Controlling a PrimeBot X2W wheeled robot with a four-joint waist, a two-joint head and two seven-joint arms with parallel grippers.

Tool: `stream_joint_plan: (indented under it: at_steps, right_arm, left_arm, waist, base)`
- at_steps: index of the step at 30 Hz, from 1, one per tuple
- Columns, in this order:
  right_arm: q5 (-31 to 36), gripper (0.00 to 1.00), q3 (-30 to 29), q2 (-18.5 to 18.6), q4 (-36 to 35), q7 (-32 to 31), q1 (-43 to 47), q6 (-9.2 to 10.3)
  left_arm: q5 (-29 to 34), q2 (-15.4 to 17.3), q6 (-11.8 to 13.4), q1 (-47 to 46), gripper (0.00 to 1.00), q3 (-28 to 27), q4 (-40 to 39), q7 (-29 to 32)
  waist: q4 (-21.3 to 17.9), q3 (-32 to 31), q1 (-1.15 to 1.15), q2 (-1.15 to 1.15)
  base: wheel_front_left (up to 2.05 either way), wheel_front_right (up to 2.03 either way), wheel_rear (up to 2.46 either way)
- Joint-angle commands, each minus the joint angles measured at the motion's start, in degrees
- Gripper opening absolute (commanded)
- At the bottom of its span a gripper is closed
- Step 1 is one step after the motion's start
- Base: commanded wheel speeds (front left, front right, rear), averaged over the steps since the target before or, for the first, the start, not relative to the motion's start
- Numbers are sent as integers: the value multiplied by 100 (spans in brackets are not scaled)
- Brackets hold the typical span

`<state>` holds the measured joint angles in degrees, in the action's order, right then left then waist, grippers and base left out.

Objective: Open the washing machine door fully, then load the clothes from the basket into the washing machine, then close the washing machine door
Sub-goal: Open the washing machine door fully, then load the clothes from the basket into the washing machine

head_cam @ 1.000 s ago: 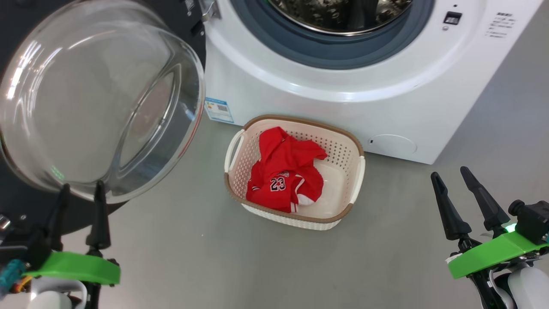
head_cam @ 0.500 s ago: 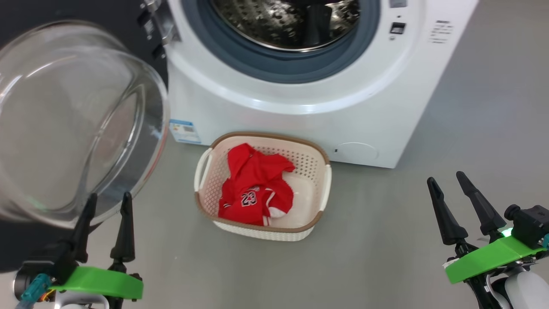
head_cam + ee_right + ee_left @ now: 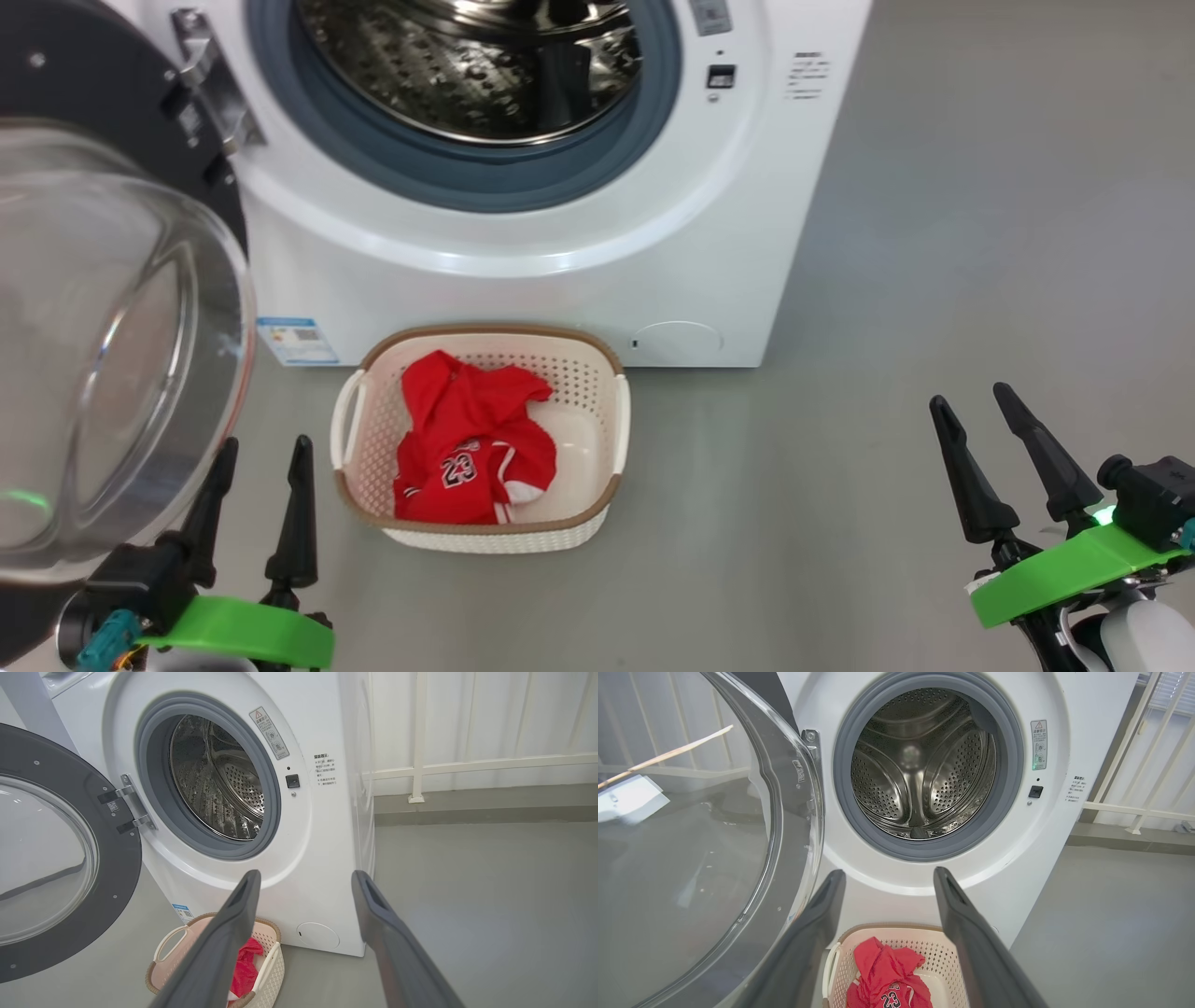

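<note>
**Door (image 3: 112, 373) open, clothes (image 3: 467, 439) in basket (image 3: 571, 392)**

The door stands swung wide on the washer's (image 3: 523, 280) left side; the basket sits on the floor just before the washer's front, the red clothes heaped in its left half; the left gripper (image 3: 265, 441) hangs beside the door's glass, jaws spread wide, holding nothing; the right gripper (image 3: 969, 395) hovers well apart to the right, jaws equally wide and bare.

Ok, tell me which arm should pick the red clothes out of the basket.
Left. The open left tool sits right beside the cream-white perforated plastic basket holding the bright red jersey; the open right tool is farther off.
</note>
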<state>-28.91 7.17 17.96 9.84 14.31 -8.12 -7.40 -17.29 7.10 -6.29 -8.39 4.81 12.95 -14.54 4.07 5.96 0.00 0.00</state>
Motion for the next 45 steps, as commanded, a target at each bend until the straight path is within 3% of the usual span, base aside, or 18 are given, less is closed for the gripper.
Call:
stream_joint_plan:
  at_steps: [1, 17, 45]
  right_arm:
    - [32, 100, 109, 100, -162, 69, -14, -9]
    - [120, 100, -16, 194, -214, 69, 25, -9]
    - [136, 100, -89, 181, -218, 69, 32, -9]
  left_arm:
    - [11, 84, -1, -35, 100, -193, -163, -46]
    - [172, -151, -54, 218, 100, -433, -245, -46]
    - [448, -287, -98, 218, 100, -665, -239, -46]
  waist:
    - [-199, -68, 0, 0]
    - [-594, -122, 0, 0]
    - [-512, -87, 0, 0]
  base:
    - [0, 0, 0]
    - [0, 0, 0]
    - [0, 0, 0]
